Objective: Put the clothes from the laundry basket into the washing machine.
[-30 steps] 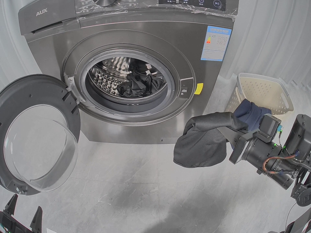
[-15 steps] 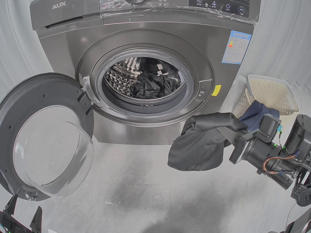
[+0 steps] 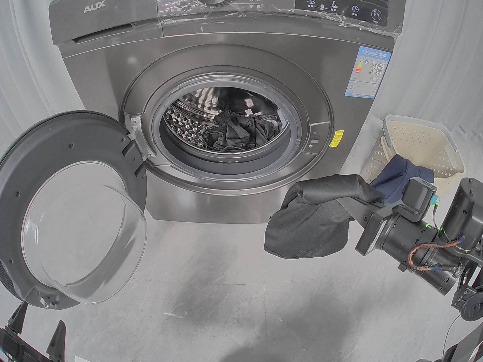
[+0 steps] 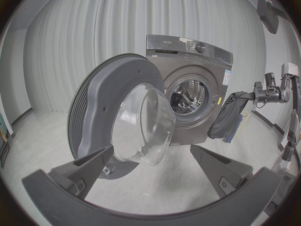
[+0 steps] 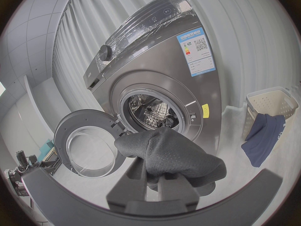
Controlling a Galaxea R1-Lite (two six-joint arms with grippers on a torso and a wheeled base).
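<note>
The dark grey garment hangs in the air below and to the right of the washing machine's opening, between it and the laundry basket. The right pincer is clamped on its upper fold, so the rest droops clear of the floor, likely to avoid dragging. The drum holds dark clothes, and the door stands swung wide, leaving the mouth free. A navy garment drapes over the basket's rim, not yet taken. The left pincer sits low by the door, fingers spread, holding nothing.
</note>
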